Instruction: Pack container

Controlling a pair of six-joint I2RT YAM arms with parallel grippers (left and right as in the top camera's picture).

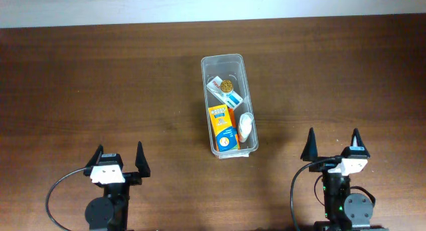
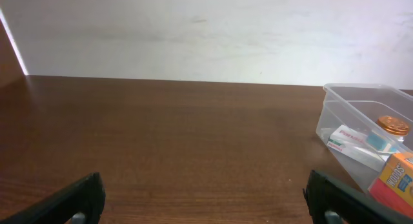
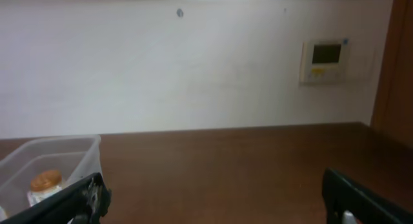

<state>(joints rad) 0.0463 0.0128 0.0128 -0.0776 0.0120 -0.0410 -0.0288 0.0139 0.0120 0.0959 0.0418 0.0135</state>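
Left gripper (image 1: 120,151), right gripper (image 1: 333,136) spread wide, empty; clear rounded-corner plastic container (image 1: 223,58) on wood-grain table (image 1: 100,78).

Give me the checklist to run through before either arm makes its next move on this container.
1. Left gripper open, nothing between its jaws: ok.
2. Right gripper open, nothing between its jaws: ok.
3. Both grippers apart from the container: ok, bare table lies between.
4. Container upright, top uncovered: ok.
5. Orange box, white-and-blue box and white object inside the walls: ok.
6. Gold-capped item standing firm or loose: cannot tell.
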